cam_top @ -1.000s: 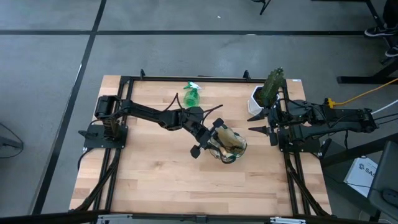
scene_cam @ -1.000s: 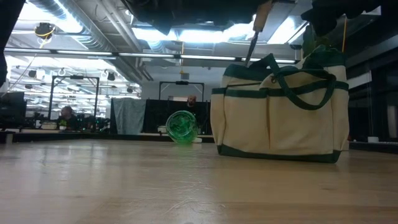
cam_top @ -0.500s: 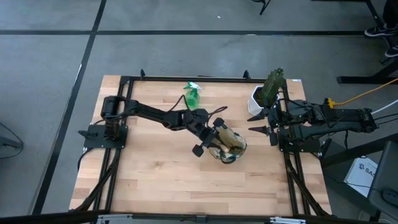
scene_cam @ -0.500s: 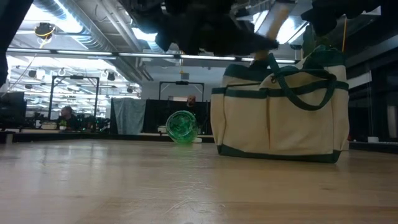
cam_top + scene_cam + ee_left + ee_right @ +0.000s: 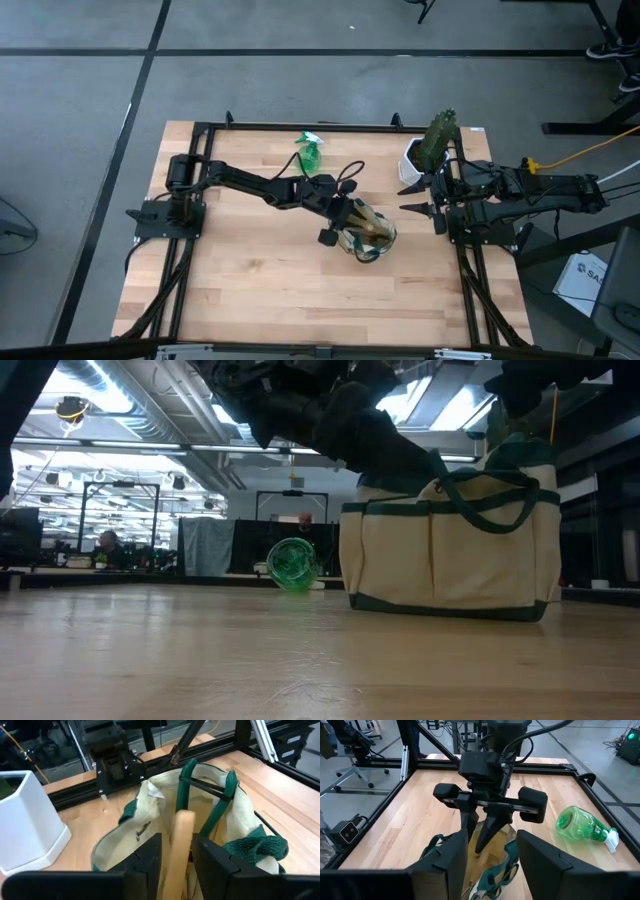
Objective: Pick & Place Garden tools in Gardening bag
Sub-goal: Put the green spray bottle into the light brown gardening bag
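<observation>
The beige gardening bag with green trim stands upright on the table's right half; it also shows in the low view. My left gripper is at the bag's open mouth, part open around a wooden-handled tool whose metal end is hidden. The green spray bottle lies on its side near the far edge, also in the right wrist view. My right gripper waits open and empty at the table's right edge. My left gripper has the tool's wooden handle between its two parted fingers. The fingers slant down toward the bag from its left side. The handle runs forward along the fingers and points into the bag's mouth, between the two green carry handles.
A white pot with a green plant stands at the far right corner, just beyond my right gripper. Black frame rails run along the table's edges. Bare wood lies on the near half of the table.
My left gripper has gone down and a little toward the table's right edge, onto the bag's mouth. It has begun to open and let go of the wooden-handled tool, whose lower end has gone down into the bag. The bag and the spray bottle have stayed in place.
</observation>
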You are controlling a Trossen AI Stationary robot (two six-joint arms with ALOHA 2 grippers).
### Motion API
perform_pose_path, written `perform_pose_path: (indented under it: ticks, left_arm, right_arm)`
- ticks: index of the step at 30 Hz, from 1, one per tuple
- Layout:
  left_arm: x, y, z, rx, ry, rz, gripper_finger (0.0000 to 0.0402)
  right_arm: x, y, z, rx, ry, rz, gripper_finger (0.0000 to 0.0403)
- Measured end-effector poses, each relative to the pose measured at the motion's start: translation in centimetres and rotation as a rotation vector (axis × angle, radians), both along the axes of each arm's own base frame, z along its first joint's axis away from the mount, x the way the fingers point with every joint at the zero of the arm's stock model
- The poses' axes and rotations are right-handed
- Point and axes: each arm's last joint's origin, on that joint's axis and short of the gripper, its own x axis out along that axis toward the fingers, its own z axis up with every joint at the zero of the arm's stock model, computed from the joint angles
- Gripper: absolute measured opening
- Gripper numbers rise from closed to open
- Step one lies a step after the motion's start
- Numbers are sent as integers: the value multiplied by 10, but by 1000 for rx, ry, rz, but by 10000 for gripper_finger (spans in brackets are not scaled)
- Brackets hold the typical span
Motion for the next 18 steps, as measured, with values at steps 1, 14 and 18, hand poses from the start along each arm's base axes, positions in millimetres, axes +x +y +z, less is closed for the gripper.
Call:
perform_pose_path:
  ticks: [1,14,18]
  left_arm:
    - [0,-1,0,-3,1,1,106]
    - [-29,1,50,99,28,72,166]
    - [-51,13,67,190,111,170,179]
  right_arm:
    - [0,0,0,0,0,0,172]
    - [0,0,0,0,0,1,172]
    - [0,0,0,0,0,0,172]
